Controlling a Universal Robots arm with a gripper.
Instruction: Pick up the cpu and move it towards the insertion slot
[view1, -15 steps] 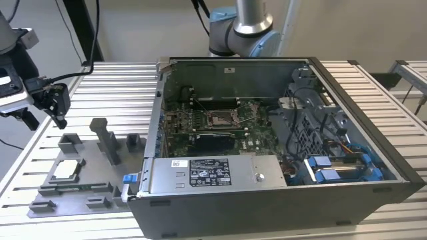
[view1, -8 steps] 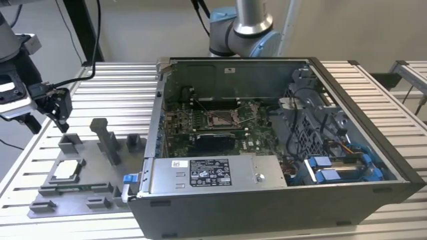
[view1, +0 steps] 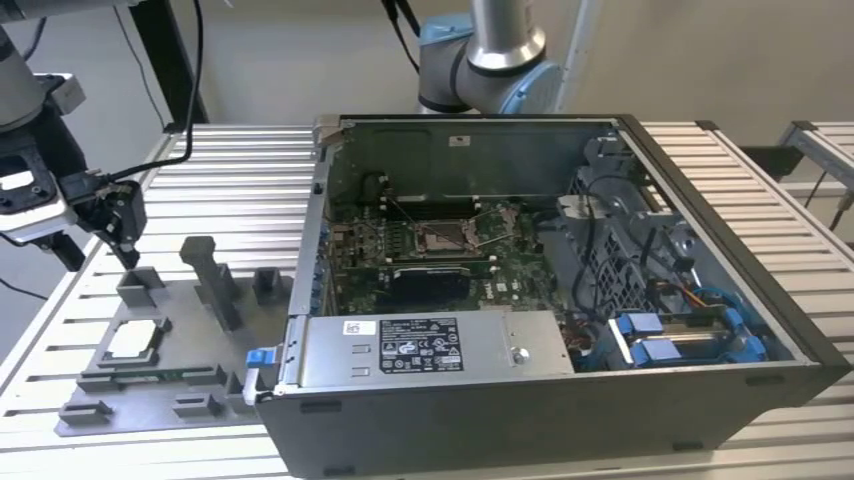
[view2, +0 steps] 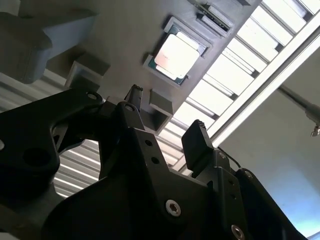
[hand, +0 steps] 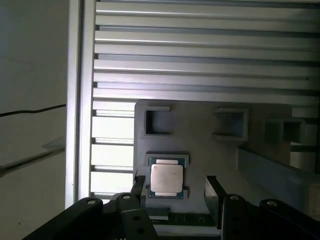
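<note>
The cpu (view1: 134, 340), a small square chip with a silvery top, lies flat in a recess of the grey fixture plate (view1: 80, 410) at the exterior view's left. Both wrist views look down on the cpu (hand: 166, 179) (view2: 176, 56). My gripper (view1: 100, 260) hangs above the far end of that plate, well clear of the chip. It is open, with nothing between its black fingers (hand: 212, 187) (view2: 197, 135). The insertion slot (view1: 445, 237), a silver-framed socket with a brownish contact field, sits on the motherboard inside the open computer case (view1: 747, 400).
Upright grey posts (view1: 214, 280) stand on the fixture plate between the gripper and the case wall. A thin green memory stick (view1: 154, 376) lies in front of the chip. A power supply box (view1: 427, 345) and cables fill the case's near side. The table (view1: 240, 170) is slatted aluminium.
</note>
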